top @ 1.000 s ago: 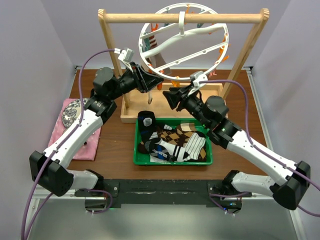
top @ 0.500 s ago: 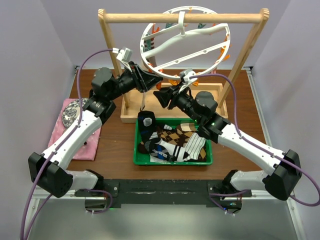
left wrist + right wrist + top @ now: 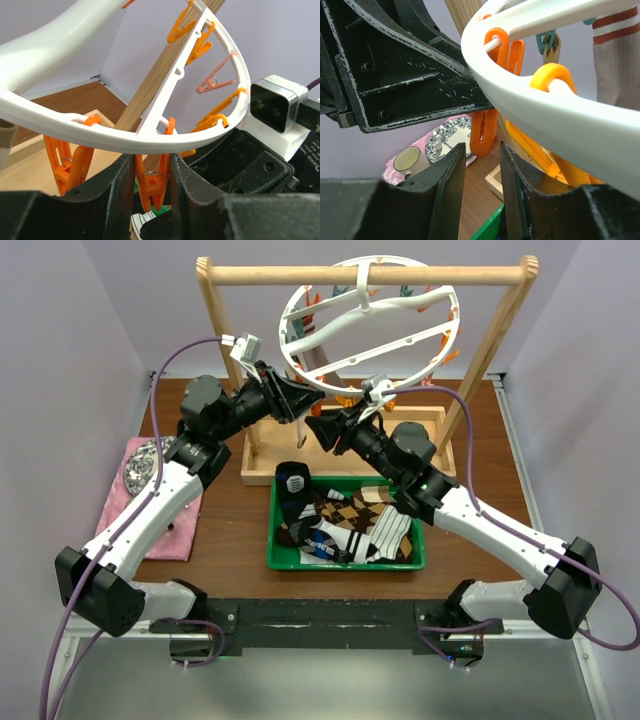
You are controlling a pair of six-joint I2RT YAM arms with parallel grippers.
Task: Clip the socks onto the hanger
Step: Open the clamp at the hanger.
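Observation:
The white ring hanger hangs by its hook from the wooden bar. My left gripper is at the ring's lower left rim. In the left wrist view my left gripper is shut on an orange peg that hangs under the ring. My right gripper is just right of it, open and empty, facing the same peg. The socks lie in the green tray. A beige striped sock hangs on the hanger's far side.
The green tray sits at centre front. The wooden frame stands on a wooden base. A pink cloth at the left bears a patterned plate and a cup.
My right gripper has moved left, close to my left gripper under the ring. The ring has swung and tilted a little. My left gripper has stayed on the ring's rim.

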